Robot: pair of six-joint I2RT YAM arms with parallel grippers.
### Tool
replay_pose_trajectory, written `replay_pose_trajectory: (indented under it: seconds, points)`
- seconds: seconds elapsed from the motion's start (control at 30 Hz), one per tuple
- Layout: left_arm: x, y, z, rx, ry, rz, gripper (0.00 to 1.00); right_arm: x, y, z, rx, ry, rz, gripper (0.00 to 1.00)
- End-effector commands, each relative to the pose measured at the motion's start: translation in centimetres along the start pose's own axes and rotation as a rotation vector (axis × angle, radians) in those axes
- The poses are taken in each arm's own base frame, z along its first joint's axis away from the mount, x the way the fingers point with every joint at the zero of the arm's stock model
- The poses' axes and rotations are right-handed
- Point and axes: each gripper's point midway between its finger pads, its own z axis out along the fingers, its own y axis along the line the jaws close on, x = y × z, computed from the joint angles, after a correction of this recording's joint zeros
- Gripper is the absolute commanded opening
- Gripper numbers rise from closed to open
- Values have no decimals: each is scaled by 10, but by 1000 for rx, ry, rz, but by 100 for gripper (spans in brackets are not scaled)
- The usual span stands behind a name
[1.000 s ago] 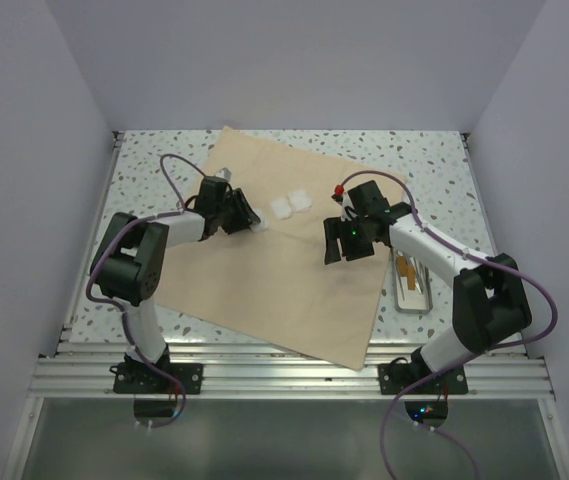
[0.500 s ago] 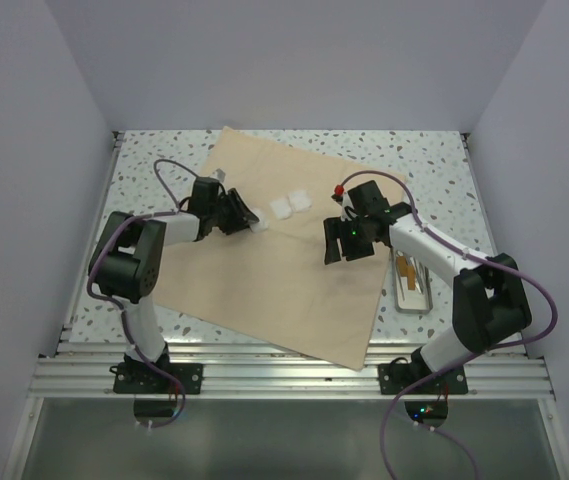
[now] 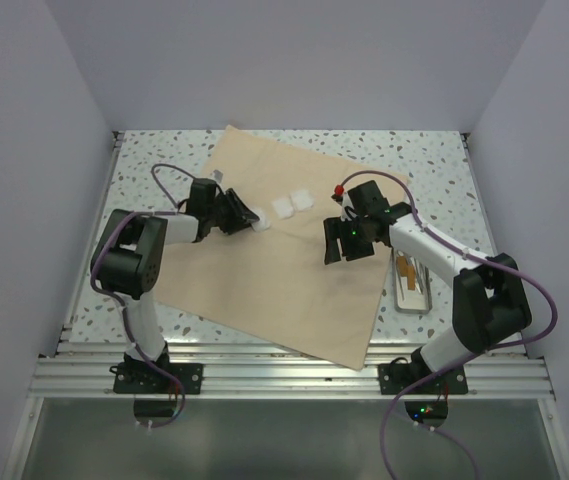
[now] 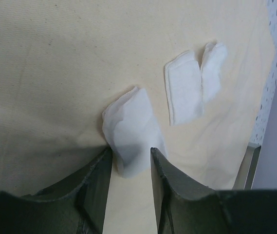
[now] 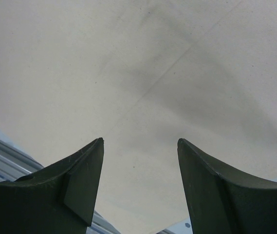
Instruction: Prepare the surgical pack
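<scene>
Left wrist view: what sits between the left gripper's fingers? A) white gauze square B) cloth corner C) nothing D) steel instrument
A: a white gauze square fills the narrow gap between the fingers of the left gripper, lying on the tan cloth wrap.

Three gauzes [image 4: 183,87] — one wrap [image 4: 46,73] — one tray [image 3: 413,283]

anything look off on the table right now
The surgical pack lies askew, its near corner over the rail. One gauze square sits crumpled at the left gripper, apart from the other two.
</scene>
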Motion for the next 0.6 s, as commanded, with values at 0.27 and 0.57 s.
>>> replay_pose_trajectory:
  seconds: [0.27,0.57]
  points:
    - [17,34,4,-104,22,-28,30,-14,7,0,-20,-30,-27,66]
    - [8,21,-1,-86,9,-27,10,-14,9,0,-20,-26,-34,66]
